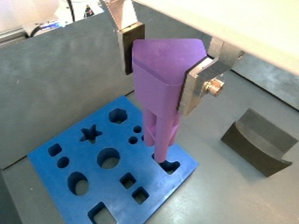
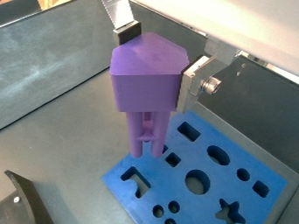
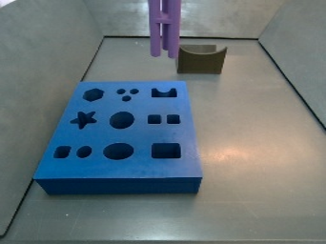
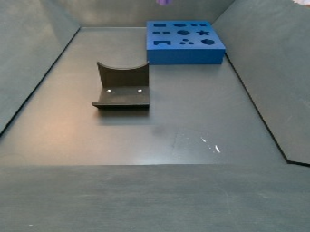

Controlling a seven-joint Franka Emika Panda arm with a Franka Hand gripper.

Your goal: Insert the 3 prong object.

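The 3 prong object (image 1: 162, 83) is a tall purple piece with a blocky top and thin prongs pointing down. My gripper (image 1: 163, 66) is shut on its top, with a silver finger plate on each side, as both wrist views show (image 2: 158, 61). The piece (image 2: 146, 87) hangs upright above the blue board (image 1: 82, 159), its prong tips over the board's edge near a notched hole. In a side view the prongs (image 3: 163, 29) hang above the far edge of the board (image 3: 121, 183); the gripper is out of that frame.
A dark olive-brown notched block (image 3: 201, 59) lies on the grey floor beyond the board, also seen in a side view (image 4: 121, 86) and a wrist view (image 1: 260, 140). The board (image 4: 184, 57) has several shaped holes. Grey walls enclose the floor.
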